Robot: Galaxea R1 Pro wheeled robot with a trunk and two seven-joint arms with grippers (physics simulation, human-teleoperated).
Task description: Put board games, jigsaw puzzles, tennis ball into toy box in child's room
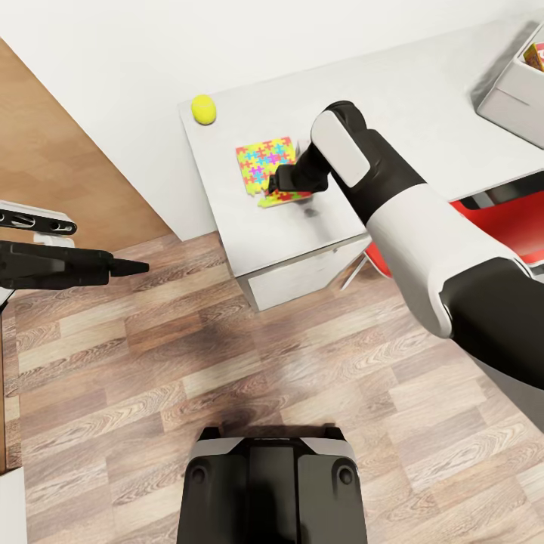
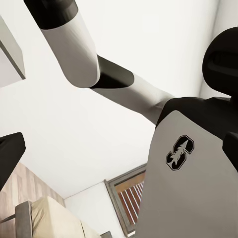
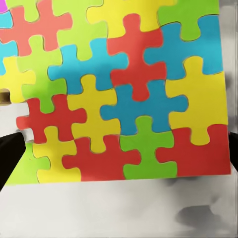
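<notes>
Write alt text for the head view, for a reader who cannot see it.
The robot's right arm reaches over a pale grey table, its right gripper down at two overlapping jigsaw puzzles. A tennis ball sits near the table's far corner, a light grey toy box at the far right. The left gripper hangs over wood floor.

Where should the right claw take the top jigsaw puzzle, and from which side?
Probably at the edge nearest the table's front. The top jigsaw puzzle lies flat on a second puzzle, too thin to pinch from straight above. The right claw hovers over that near edge, fingertips straddling the puzzle. Come in low from the robot's side and clamp across the thickness.
</notes>
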